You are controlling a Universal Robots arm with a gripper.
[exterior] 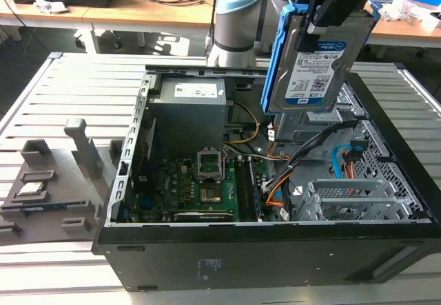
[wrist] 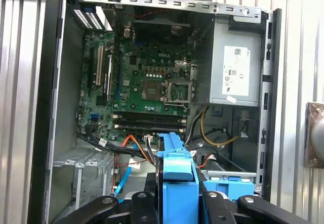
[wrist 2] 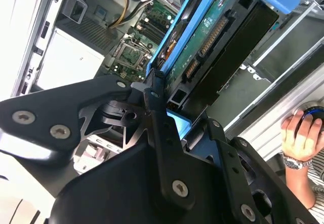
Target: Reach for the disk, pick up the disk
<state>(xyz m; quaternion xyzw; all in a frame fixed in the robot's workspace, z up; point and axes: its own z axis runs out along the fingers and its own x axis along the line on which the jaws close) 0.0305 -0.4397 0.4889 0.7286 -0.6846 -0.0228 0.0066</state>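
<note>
The disk [exterior: 311, 67] is a silver-grey hard drive with a white-and-blue label and blue rails. It hangs tilted in the air above the back right part of the open computer case [exterior: 275, 250]. My gripper [exterior: 332, 14] is shut on its upper end. In the second wrist view the black fingers [wrist 2: 157, 107] clamp the disk [wrist 2: 212, 42] from both sides, with its green circuit board facing the camera. The first wrist view looks down on the disk's blue rail [wrist: 177, 166] between the fingertips, over the case's drive bay.
Inside the case are a motherboard [exterior: 207, 181], a grey power supply [exterior: 189, 109], loose cables and a metal drive cage [exterior: 344, 198]. A grey fixture tray [exterior: 48, 181] lies on the slatted table at the exterior view's left. A person's hand [wrist 2: 301, 133] rests beside the case.
</note>
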